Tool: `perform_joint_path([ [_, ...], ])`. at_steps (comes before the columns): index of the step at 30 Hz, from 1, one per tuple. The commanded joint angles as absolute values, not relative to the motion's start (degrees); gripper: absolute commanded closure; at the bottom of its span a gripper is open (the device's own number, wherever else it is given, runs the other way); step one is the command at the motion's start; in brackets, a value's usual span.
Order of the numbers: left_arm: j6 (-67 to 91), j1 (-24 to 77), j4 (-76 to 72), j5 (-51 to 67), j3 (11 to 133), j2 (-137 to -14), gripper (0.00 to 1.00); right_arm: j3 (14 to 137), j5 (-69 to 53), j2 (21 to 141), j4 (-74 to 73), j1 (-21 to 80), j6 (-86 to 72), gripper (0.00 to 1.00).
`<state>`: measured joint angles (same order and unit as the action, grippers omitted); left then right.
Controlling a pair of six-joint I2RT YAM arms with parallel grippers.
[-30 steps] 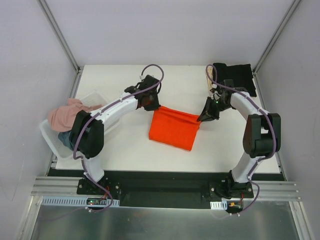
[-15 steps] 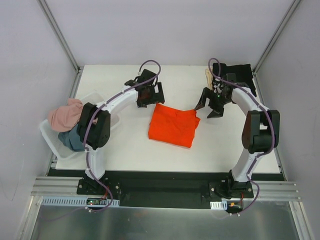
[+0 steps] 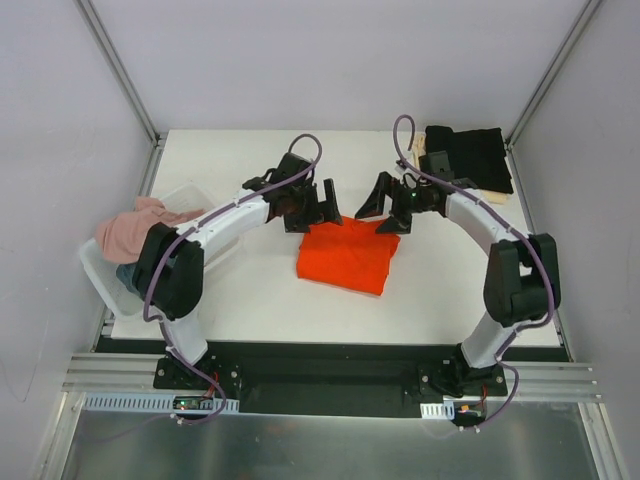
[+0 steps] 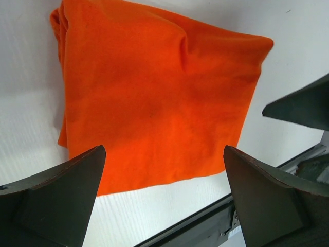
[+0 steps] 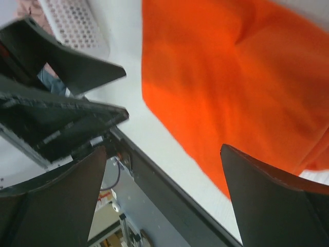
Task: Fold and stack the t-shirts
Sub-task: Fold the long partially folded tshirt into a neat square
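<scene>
Orange-red t-shirt [image 3: 345, 255]: folded into a compact rectangle, lying flat near the middle of the surface [image 3: 250, 290]. My left wrist view shows its edges fairly even, with one soft crease near a corner.
Left claw [image 3: 317, 207]: spread wide and gripping nothing, poised over the far left corner of the orange-red t-shirt.
Right claw [image 3: 385, 207]: also spread wide and empty, over the far right corner, facing my left claw.
Done so far: I judge this shirt's folding finished, or very nearly. A black t-shirt [image 3: 468, 155] lies folded at the far right corner of the surface. Beneath it sits what seems to be a cream-beige t-shirt [image 3: 497, 192], but only a thin edge shows, so I can't be sure.
Left to do: the orange-red t-shirt is not yet on that stack and lies well apart from it. A dusty pink t-shirt [image 3: 135, 228] and a grey-blue t-shirt [image 3: 130, 278] are heaped unfolded in the white tub [image 3: 200, 195] at the left edge.
Progress: roughly midway, by my reckoning, with two shirts stacked, one ready to carry over and two untouched.
Next need: a grip on both far corners at once, so the fold doesn't spill open on the way to the stack.
Writing: none that I can read. No brand, tag or print shows on any shirt or on the white tub.
</scene>
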<state>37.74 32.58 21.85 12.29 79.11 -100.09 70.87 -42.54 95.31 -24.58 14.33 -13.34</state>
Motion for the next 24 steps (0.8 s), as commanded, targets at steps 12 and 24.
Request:
perform_joint_path([
  [12,42.36,33.66,17.49,16.96,69.97,-107.84,0.01,72.6,-26.37,116.88,-21.53,11.34,-16.35,0.03],
  [24,44.38,38.93,18.28,10.64,63.37,-95.11,0.01,81.47,-21.62,102.34,-34.45,11.51,-5.02,0.03],
])
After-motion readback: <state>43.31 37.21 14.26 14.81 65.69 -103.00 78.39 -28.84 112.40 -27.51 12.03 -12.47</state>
